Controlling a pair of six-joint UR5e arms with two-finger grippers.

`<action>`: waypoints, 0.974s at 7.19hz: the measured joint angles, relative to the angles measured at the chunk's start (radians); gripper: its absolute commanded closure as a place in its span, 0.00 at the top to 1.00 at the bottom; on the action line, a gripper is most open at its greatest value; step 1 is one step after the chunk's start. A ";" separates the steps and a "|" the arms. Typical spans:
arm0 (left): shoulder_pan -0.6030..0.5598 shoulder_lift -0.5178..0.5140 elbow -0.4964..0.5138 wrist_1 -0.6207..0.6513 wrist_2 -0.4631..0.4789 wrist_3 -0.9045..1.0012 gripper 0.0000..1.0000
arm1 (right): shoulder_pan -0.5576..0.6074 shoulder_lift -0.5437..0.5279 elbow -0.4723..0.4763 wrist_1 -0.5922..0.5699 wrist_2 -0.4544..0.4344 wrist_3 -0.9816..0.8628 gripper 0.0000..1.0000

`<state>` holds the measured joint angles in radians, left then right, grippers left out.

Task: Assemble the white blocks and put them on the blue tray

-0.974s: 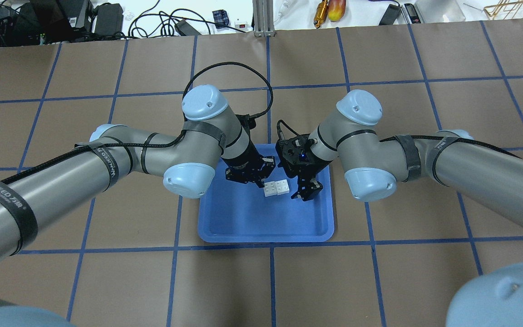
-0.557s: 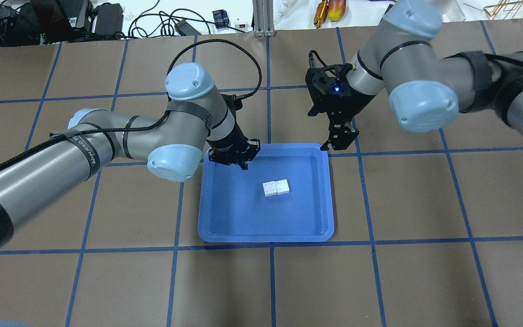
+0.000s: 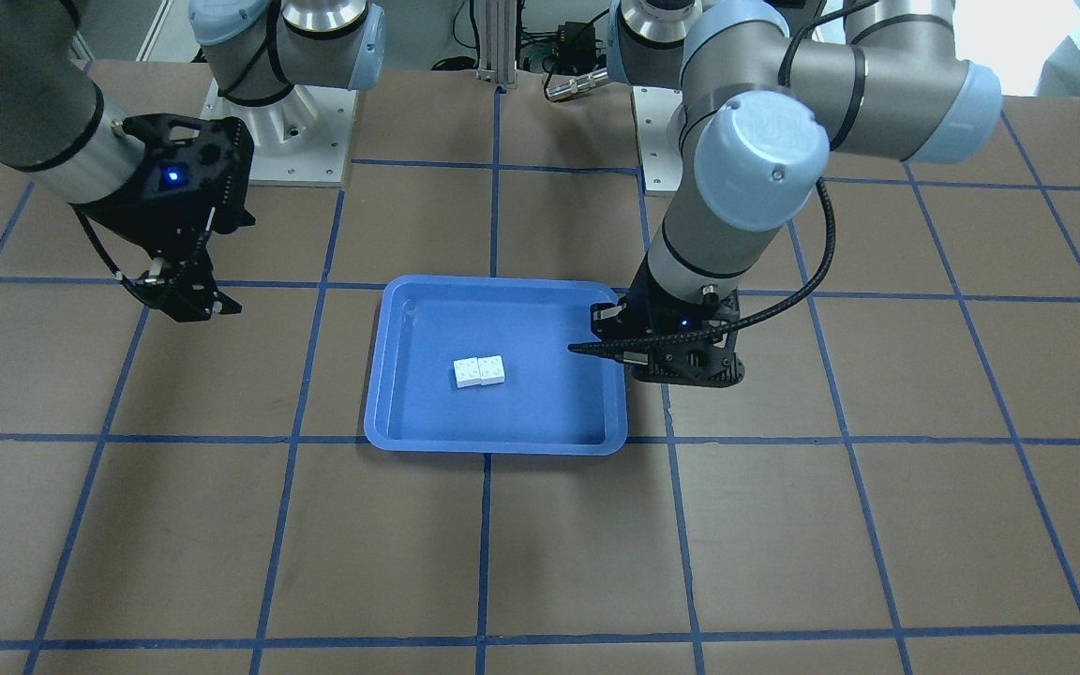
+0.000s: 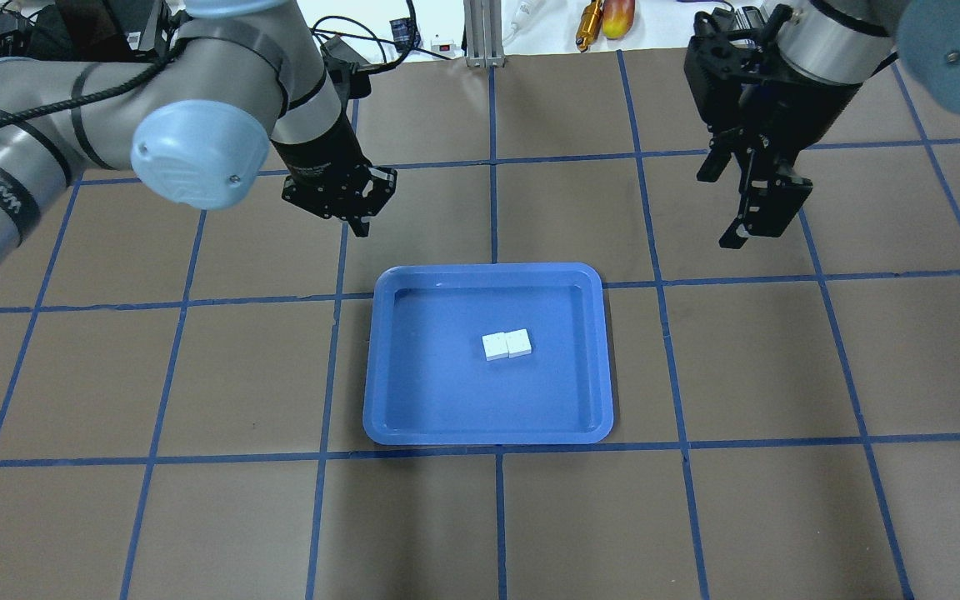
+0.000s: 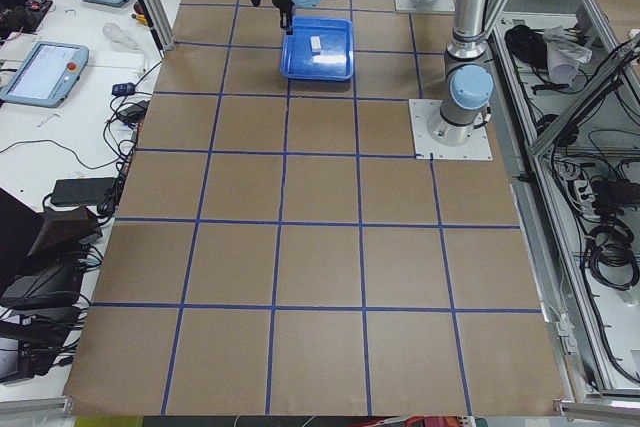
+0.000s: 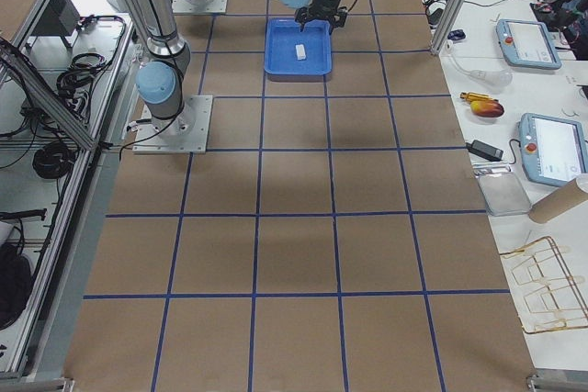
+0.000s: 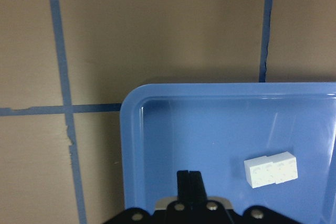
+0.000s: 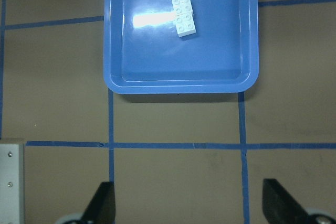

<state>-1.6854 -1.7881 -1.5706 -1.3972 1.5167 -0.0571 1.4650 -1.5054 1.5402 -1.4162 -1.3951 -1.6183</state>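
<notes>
The two small white studded plastic blocks (image 4: 507,343), joined into a short bar, lie mid blue plastic tray (image 4: 413,400) at the table's (image 4: 697,517) centre, long axis parallel to the robot's edge. The left gripper (image 4: 359,223), pinched closed and empty, hangs nearer; the right gripper (image 3: 186,298) gapes wide, empty

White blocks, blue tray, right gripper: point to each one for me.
white blocks (image 4: 507,343): overhead view, top of the joined pair, at the seam.
blue tray (image 4: 438,392): overhead view, bare floor of the tray.
right gripper (image 3: 182,298): front-facing view, midway between its open fingers.
</notes>
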 measured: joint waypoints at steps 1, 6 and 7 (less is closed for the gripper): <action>0.013 0.031 0.014 -0.035 0.020 0.038 0.03 | -0.012 -0.029 -0.008 0.026 -0.035 0.112 1.00; 0.105 0.163 0.045 -0.157 0.103 0.193 0.04 | 0.066 -0.157 -0.005 0.038 -0.126 1.070 1.00; 0.125 0.179 0.053 -0.178 0.078 0.196 0.05 | 0.110 -0.158 0.001 0.014 -0.127 1.228 1.00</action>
<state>-1.5608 -1.6092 -1.5179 -1.5752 1.5951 0.1388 1.5749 -1.6633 1.5414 -1.4021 -1.5221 -0.3904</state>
